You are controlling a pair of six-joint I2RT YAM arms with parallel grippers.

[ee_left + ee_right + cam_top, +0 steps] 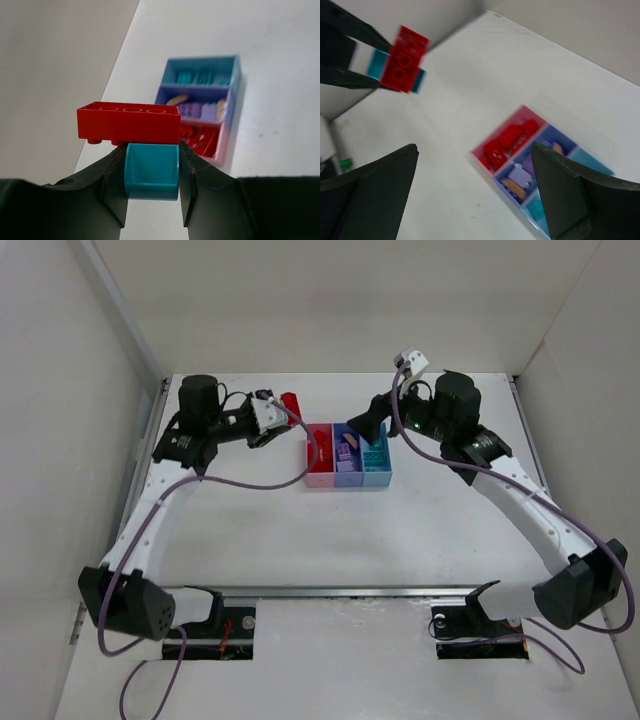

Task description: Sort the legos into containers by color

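The left end effector point(151, 161) is closed on a teal brick point(151, 171), its two fingers pressing the brick's opposite sides. A longer red brick point(129, 122) lies crosswise against the teal one, touching it and sticking out past only one finger. The pair is held off the table point(430, 530), left of the bins point(348, 456) and nearer the table's far edge. The bins stand joined in a row around the middle of the table's width, in its far half. The pink bin point(319, 458) on the left holds red bricks. The purple bin point(347, 458) in the middle holds purple bricks and a couple of pale yellowish pieces. The blue bin point(376, 458) on the right holds teal pieces. The right end effector point(475, 200) is spread wide with nothing between its fingers. It hangs above the table at the far right side of the bins and is angled toward them.
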